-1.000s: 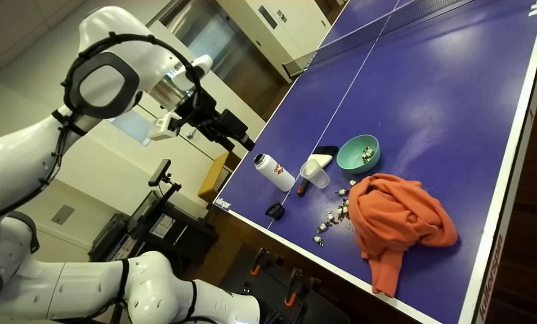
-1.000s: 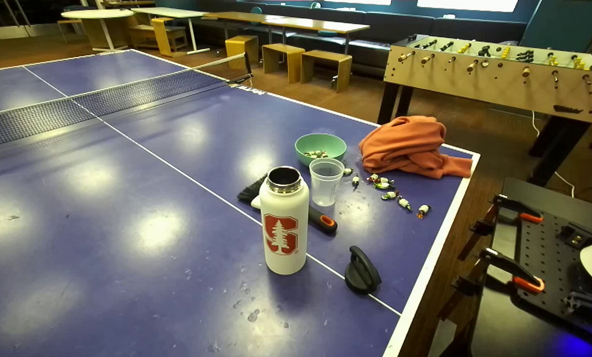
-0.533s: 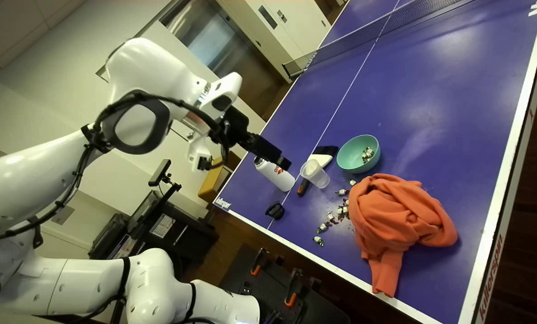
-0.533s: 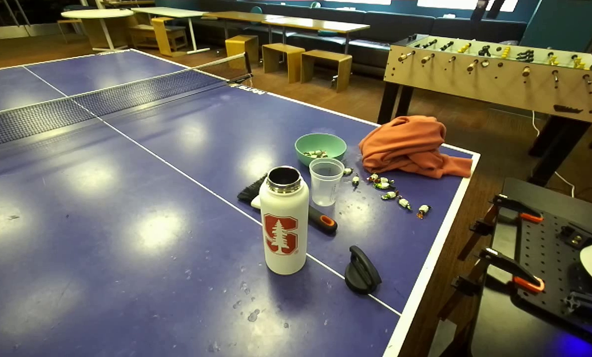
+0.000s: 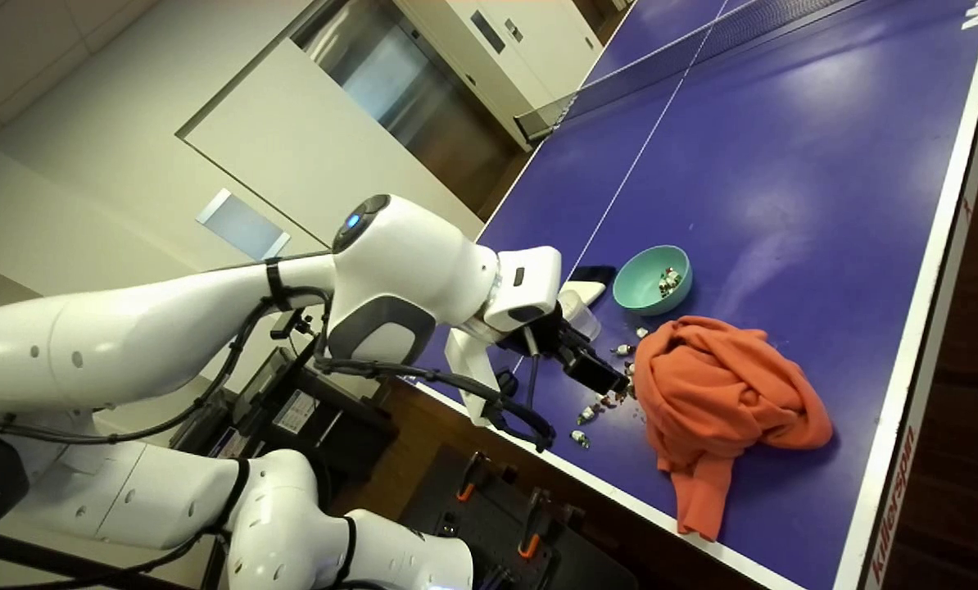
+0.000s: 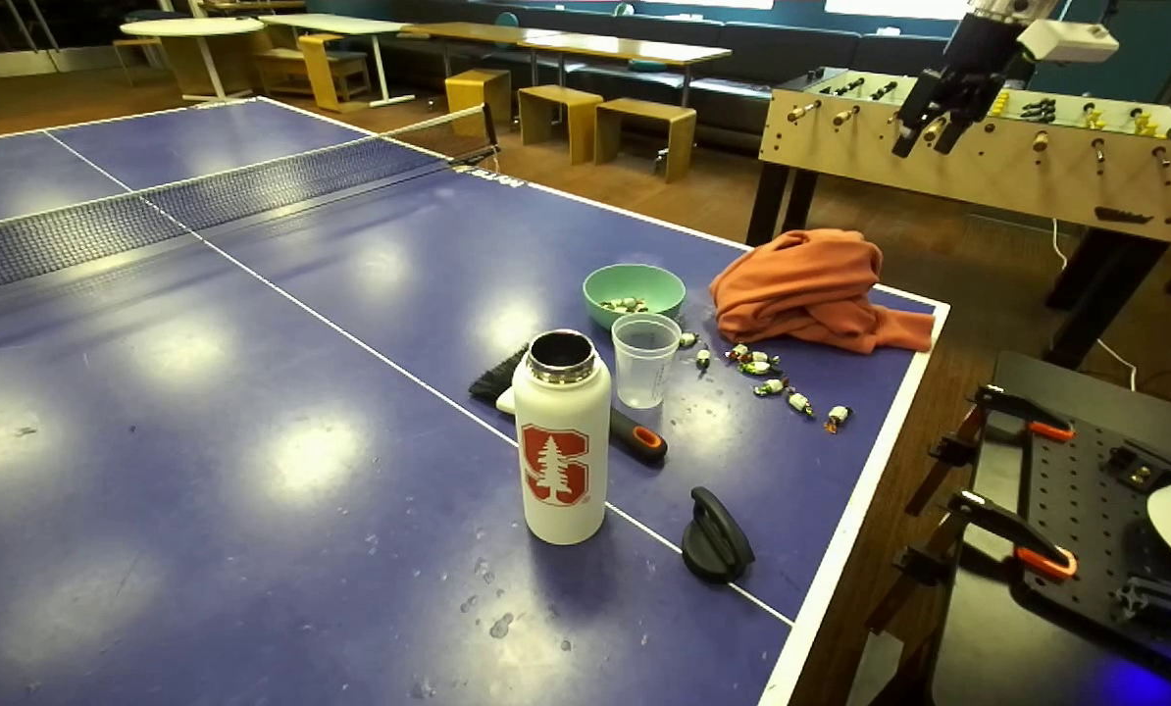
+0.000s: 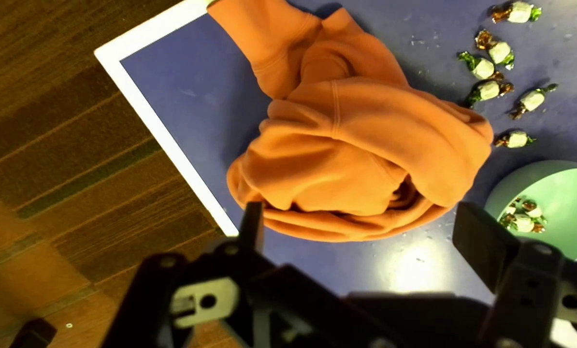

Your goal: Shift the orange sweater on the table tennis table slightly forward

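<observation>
— Where is the orange sweater (image 7: 361, 140)?

— Bunched on the ping-pong table (image 7: 187, 96) near a corner (image 7: 107, 55), a sleeve (image 7: 271, 41) pointing to eleven o'clock in my wrist view, its cuff (image 7: 230, 12) at the white border (image 7: 158, 31).

— And around it?

— Wrapped sweets (image 7: 532, 100) at two o'clock, just beside the cloth; the green bowl (image 7: 571, 203) near it at four. In an exterior view, the clear cup (image 6: 644, 363) and white bottle (image 6: 564, 471) stand toward eight.

— Your pincer (image 7: 359, 217)?

— Higher than the cloth and apart from it, fingers (image 7: 482, 241) spread wide, nothing between them. I judge this to be the reach, the shift not yet done.

— How will you do it well?

— I take forward as toward the net (image 6: 272, 184), roughly five o'clock in my wrist view. I'd centre over the thick folds, come straight down, pinch several layers, then draw them along low and slow, since soft cloth will probably stretch before the sleeve follows. I'd steer clear of four o'clock, or I might nudge the bowl.
</observation>
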Controlling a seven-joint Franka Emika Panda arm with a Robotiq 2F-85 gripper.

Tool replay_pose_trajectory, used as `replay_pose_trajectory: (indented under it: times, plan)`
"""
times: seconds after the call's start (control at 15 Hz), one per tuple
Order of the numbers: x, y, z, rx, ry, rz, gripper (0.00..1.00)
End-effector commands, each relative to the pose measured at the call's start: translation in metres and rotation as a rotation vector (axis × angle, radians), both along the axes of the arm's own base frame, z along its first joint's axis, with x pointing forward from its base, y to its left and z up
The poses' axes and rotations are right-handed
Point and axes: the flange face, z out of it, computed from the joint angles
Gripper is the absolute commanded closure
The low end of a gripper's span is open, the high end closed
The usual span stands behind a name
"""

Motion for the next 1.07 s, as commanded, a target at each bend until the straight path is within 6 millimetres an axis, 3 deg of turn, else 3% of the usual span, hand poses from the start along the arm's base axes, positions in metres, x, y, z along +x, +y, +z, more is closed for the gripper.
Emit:
replay_pose_trajectory:
  times: [0.0, 0.27, 0.6, 1.0]
  plan:
    - [0.001, 0.0, -0.003, 0.001, 0.008, 0.001, 0.0]
    - [0.009, 0.003, 0.0, 0.011, -0.007, -0.045, 0.0]
    - [0.033, 0.02, -0.057, 0.093, -0.011, -0.225, 0.0]
    - [0.047, 0.019, -0.123, 0.14, 0.024, -0.37, 0.0]
